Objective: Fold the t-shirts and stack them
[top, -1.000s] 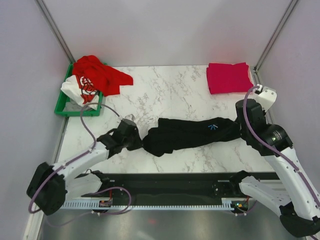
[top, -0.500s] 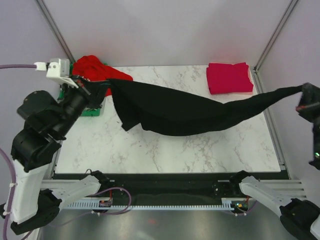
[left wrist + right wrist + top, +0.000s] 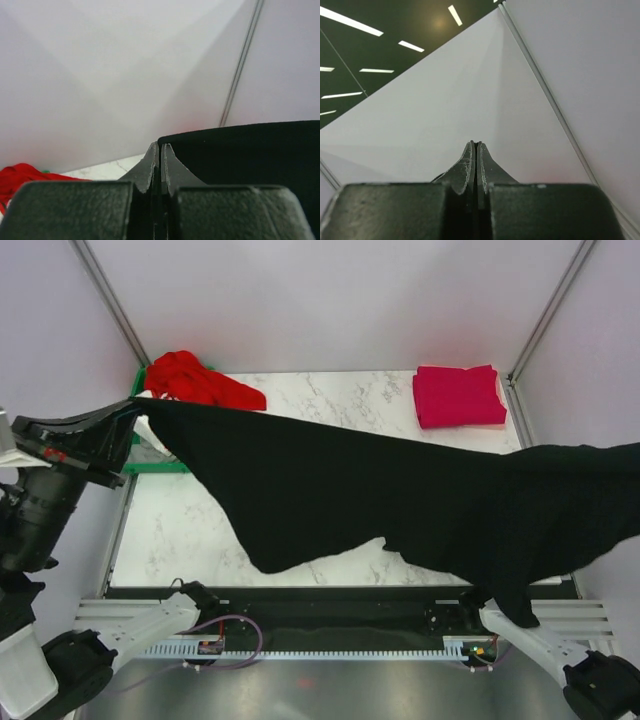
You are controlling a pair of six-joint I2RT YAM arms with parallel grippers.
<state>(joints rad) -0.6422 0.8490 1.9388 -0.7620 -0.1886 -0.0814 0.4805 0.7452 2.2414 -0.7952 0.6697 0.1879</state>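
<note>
Left gripper [image 3: 128,415]: raised on the left of the scene, above the table's left edge; jaws pressed together with no gap, pinching one edge of the black t-shirt [image 3: 400,500]. In its wrist view the cloth runs off to the right of the closed fingers.
Right gripper [image 3: 476,144]: outside the top view; jaws closed with no gap on the shirt's right end (the pinch is hidden in its wrist view, which looks up at wall and ceiling lights).
Black t-shirt: held in the air and stretched across the whole table [image 3: 330,405] from far left to the right frame edge. Its top edge slopes down to the right, and its lower edge sags in two lobes toward the near side, the right one hanging over the near rail.
Crimson-pink t-shirt [image 3: 458,395]: folded flat at the far right corner of the table, well apart from the black one.
Red t-shirt [image 3: 195,382]: crumpled at the far left, spilling from the green bin [image 3: 150,467] onto the marble.
Green bin: far left, partly covered by the black cloth.
</note>
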